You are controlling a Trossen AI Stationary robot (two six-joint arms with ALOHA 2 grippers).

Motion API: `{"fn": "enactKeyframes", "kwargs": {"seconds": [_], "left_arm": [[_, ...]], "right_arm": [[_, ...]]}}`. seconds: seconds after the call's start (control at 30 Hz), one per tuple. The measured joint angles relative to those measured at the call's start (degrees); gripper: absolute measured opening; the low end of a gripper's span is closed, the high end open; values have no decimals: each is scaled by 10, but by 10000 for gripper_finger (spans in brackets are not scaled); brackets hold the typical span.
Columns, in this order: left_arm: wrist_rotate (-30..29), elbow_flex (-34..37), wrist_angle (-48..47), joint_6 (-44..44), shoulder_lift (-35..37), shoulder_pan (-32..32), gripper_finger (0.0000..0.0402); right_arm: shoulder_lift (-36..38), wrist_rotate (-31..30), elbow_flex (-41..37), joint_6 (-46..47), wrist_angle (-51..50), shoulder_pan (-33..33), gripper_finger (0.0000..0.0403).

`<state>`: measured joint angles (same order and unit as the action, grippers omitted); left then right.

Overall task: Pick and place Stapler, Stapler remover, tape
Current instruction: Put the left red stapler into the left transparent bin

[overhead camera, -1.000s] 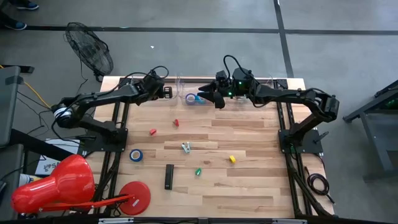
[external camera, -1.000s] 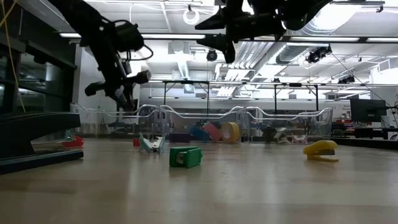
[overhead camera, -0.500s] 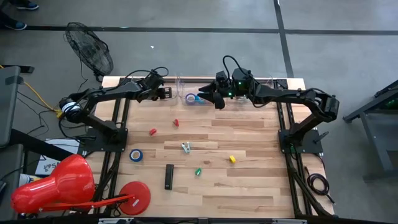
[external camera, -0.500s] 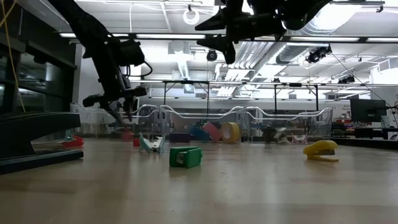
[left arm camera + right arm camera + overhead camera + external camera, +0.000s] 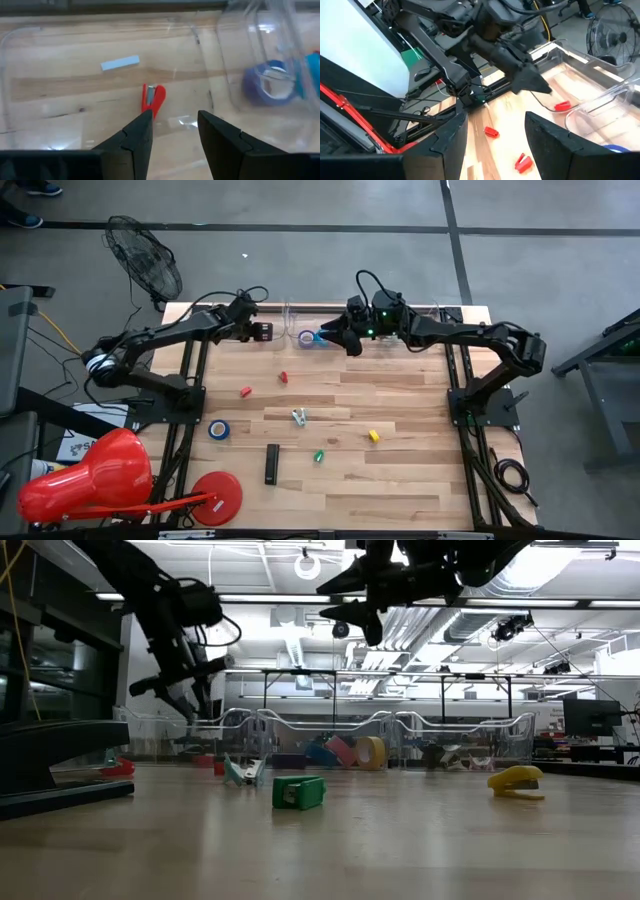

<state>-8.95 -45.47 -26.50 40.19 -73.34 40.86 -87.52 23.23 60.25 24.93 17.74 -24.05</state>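
A pale wooden plank table (image 5: 400, 470) carries a scatter of small office items. Clear plastic trays (image 5: 300, 320) line its far edge; one holds a small red stapler, another a blue tape roll (image 5: 307, 338). On the bare boards lie two small red staplers, a teal-and-white staple remover (image 5: 299, 417), a small yellow stapler (image 5: 374, 436), a small green stapler (image 5: 319, 456), a black stapler (image 5: 272, 464) and a second blue tape roll (image 5: 218, 429) near the left edge. A large flat red disc (image 5: 217, 495) sits at the near left corner.
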Motion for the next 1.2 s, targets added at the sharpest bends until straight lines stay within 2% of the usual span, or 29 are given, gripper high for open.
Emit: {"fn": "enactKeyframes", "kwargs": {"seconds": [0.13,0.27,0.47,0.6,0.83,1.0,1.2], "left_arm": [[18,0,-41,-16,40,-1,154],[17,0,-78,-31,74,-20,154],[-4,0,-131,-20,116,-71,154],[-4,0,-187,-9,121,-111,154],[21,0,-260,-10,120,-184,154],[20,0,-300,23,118,-220,154],[43,0,-302,38,98,-238,154]], "right_arm": [[30,1,0,-29,-52,-8,188],[69,-12,0,-80,-150,-11,188],[119,-74,0,-157,-299,-2,188],[135,-109,0,-183,-369,5,188],[138,-99,0,-221,-485,6,188],[138,-107,0,-233,-520,6,188],[138,-107,0,-238,-519,6,188]]}}
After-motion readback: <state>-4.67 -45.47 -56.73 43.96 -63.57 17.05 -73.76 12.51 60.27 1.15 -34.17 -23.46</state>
